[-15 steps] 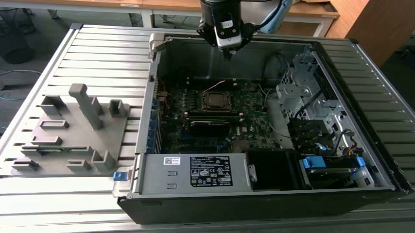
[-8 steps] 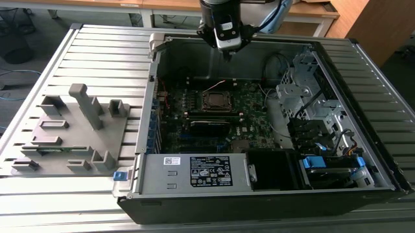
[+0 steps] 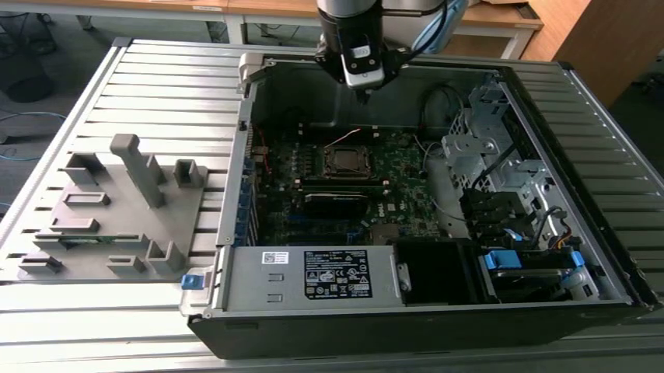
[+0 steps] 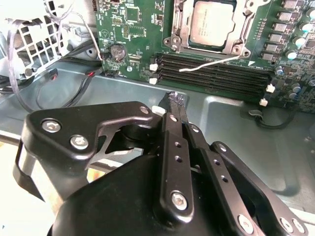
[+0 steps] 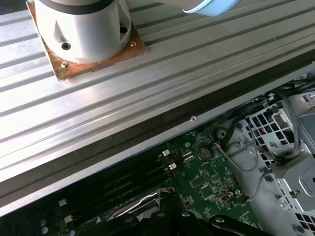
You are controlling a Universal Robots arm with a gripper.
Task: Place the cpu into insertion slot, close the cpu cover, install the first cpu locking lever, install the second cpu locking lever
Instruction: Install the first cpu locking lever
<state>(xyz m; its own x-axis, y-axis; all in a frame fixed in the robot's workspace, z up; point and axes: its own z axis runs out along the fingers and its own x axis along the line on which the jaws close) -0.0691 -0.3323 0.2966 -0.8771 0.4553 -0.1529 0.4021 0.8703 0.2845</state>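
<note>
We see the tool (image 4: 174, 101) closed, empty, over the case (image 4: 231, 128). The cpu (image 4: 211, 22) looks seated, cover (image 4: 181, 27) down. The lever (image 4: 209, 64): thin springy wire; we'd press its free end.

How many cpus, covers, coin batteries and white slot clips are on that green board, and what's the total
cpu: 1
cover: 1
coin battery: 1
white clips: 4
Total: 7
</note>
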